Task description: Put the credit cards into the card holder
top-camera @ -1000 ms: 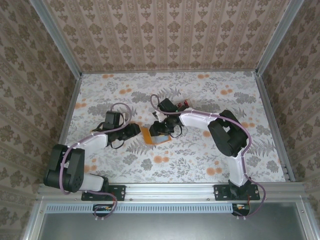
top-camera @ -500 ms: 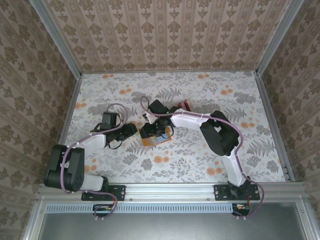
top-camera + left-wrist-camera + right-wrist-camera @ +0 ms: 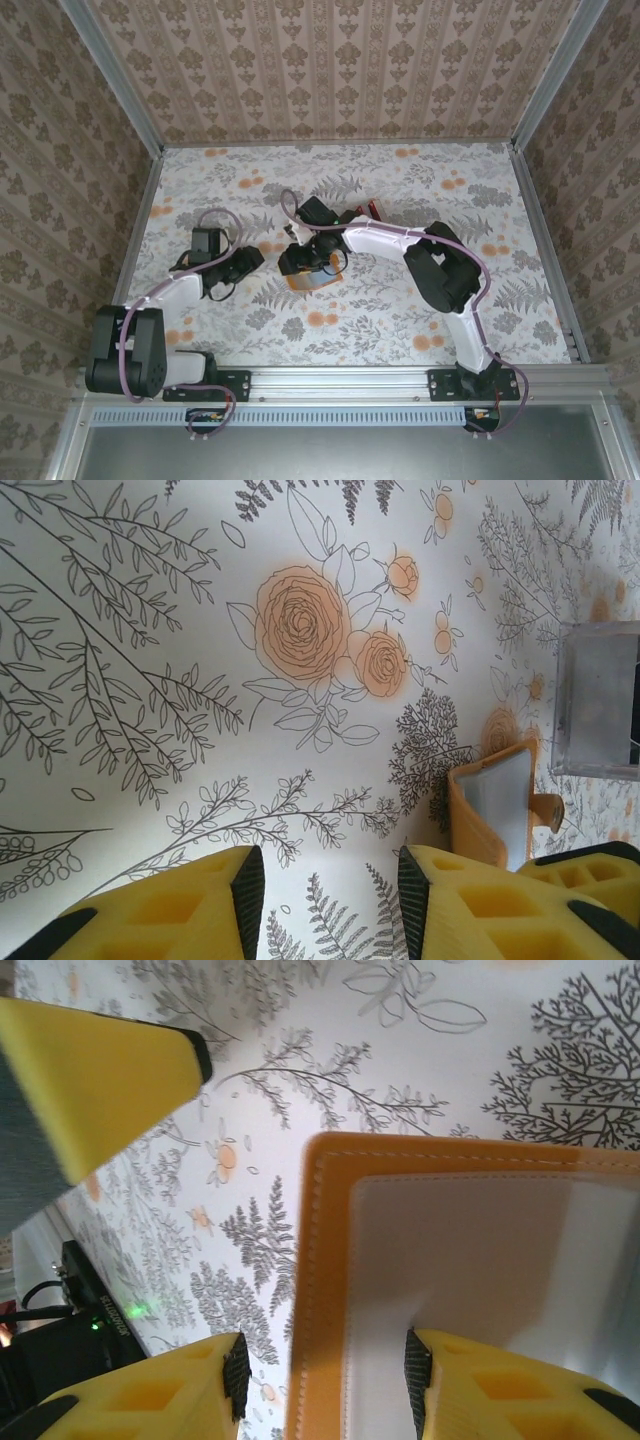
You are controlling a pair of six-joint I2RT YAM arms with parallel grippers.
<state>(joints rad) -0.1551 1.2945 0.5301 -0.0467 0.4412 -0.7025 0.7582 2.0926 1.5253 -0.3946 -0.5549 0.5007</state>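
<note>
On the floral table [image 3: 450,190], the left gripper [image 3: 330,890] stands partly open and empty, just left of the orange card holder [image 3: 318,285]. The card holder lies flat near the middle, under the right gripper [image 3: 322,1368], whose jaws stand apart astride its stitched edge, not pinching it. A pale sheet [image 3: 480,1260] fills the holder's pocket, card or lining I cannot tell, while the red credit cards [image 3: 373,209] lie mostly hidden behind the right arm.

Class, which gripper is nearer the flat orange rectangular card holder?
Right. The right gripper hangs directly above the card holder, straddling its edge; the left gripper sits apart, to its left.
</note>
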